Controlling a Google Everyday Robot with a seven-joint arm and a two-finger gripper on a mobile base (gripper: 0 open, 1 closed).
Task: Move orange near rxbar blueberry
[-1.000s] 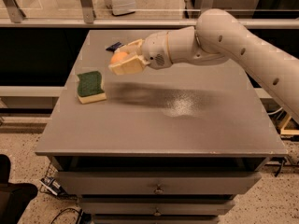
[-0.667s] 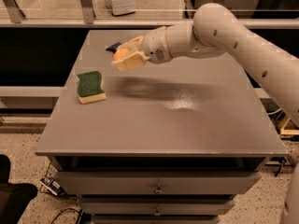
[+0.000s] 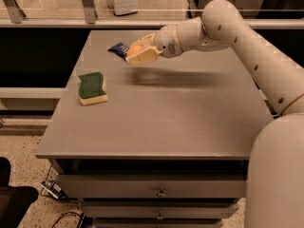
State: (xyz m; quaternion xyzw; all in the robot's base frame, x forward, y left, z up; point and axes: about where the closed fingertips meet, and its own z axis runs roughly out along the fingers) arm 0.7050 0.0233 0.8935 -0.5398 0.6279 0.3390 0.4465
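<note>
In the upper middle of the frame, the white arm point(image 3: 247, 46) is reaching in from the right and holding the gripper point(image 3: 135, 52) above the far part of the grey table point(image 3: 156, 122). Its 2 cream fingers point(image 3: 143, 59) are pinching the orange point(image 3: 136, 48), which is showing between them, raised off the tabletop. The dark blue rxbar blueberry point(image 3: 118, 48) is lying flat just left of the fingertips (whether the fruit is touching it cannot be told). A green-topped yellow sponge point(image 3: 92, 87) is sitting toward the left edge, well apart from both.
</note>
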